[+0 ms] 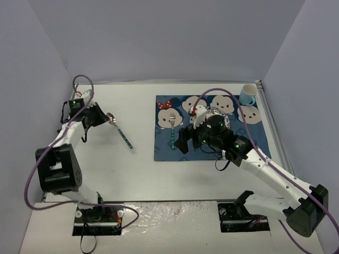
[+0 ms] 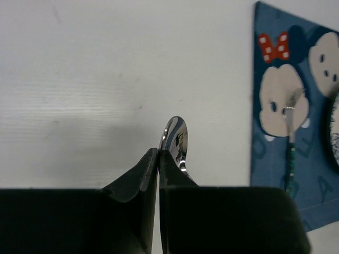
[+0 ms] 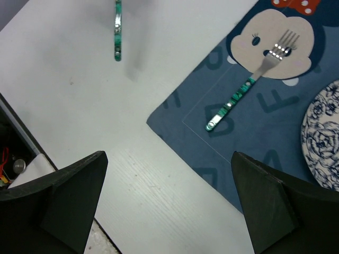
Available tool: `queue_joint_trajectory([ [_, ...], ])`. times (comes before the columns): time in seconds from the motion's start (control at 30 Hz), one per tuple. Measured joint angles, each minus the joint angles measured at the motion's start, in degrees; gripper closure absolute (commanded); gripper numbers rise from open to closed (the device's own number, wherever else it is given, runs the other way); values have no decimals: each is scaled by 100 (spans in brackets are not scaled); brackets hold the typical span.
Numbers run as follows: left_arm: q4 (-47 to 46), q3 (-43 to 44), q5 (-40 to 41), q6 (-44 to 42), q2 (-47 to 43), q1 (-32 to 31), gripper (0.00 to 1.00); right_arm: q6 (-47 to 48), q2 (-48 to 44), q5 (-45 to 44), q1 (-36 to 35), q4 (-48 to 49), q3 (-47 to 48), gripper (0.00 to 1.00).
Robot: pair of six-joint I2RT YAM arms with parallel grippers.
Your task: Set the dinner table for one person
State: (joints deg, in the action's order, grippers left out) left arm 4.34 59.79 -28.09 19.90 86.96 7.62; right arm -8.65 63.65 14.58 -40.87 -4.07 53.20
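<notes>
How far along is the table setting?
Done: fork and plate lie on the placemat, cup at its far right corner. In hand: the left gripper is shut on the spoon, out over the bare table. Left: place the spoon by the plate. The right gripper hangs open over the placemat.

Shows only the bowl of the spoon in the left wrist view, the handle hidden behind the pressed-together fingers, so cannot tell whether pinched. Cuts the plate at the right edge and the spoon's handle at the top edge in the right wrist view. Buries most of the plate under the right arm in the top view, leaving 1 patterned sliver.
</notes>
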Motion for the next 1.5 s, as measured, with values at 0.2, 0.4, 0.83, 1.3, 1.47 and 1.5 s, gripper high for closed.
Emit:
queue_joint_trajectory([
  [0.2,50,26,491,334,-904,-1105,100,-195,907,-383,-539,36,733,6],
  [0.4,380,28,1027,749,-1194,-1907,100,-297,1887,-695,-843,50,1439,11],
  [0.83,603,31,1607,1125,-1563,-2581,100,-346,3101,-1022,-1093,35,2402,40],
  [1.3,672,107,1685,1165,-1570,-2713,100,-331,3472,-1079,-1109,58,2687,82],
  [1.47,693,111,1687,1166,-1581,-2724,100,-349,3472,-1185,-1120,42,2690,100],
  [1.5,695,116,1687,1164,-1581,-2725,100,-346,3472,-1194,-1119,43,2690,100],
])
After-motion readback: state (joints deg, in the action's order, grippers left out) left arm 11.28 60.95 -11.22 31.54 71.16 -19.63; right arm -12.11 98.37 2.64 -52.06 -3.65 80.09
